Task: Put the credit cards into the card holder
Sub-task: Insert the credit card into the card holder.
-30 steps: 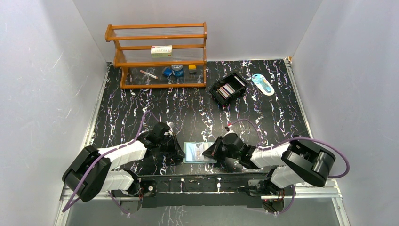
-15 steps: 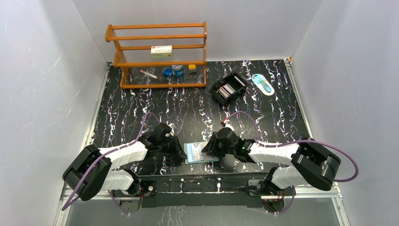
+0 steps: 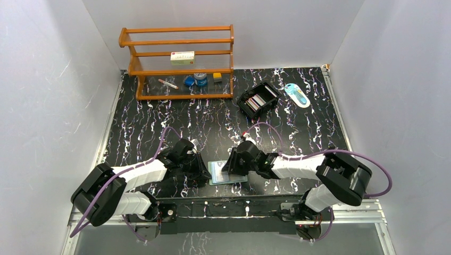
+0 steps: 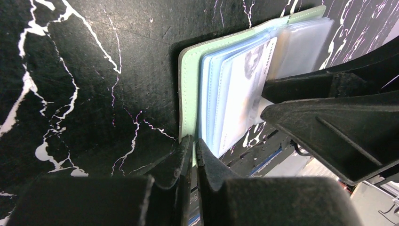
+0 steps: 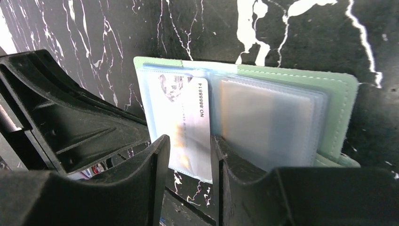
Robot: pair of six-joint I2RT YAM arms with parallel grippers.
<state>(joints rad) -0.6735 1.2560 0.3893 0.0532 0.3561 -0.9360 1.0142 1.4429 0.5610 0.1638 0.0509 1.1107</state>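
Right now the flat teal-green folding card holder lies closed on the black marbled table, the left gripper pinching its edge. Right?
Not closed: the teal-green card holder lies open on the black marbled table, clear pockets showing and a white numbered card partly in one; the right wrist view shows it. The left gripper does pinch its edge.

Card holder (image 3: 217, 173) — partly hidden beneath the right gripper (image 3: 230, 169); white card (image 5: 181, 113) — one corner lost behind one of that gripper's fingers, its printed artwork too blurred to read.
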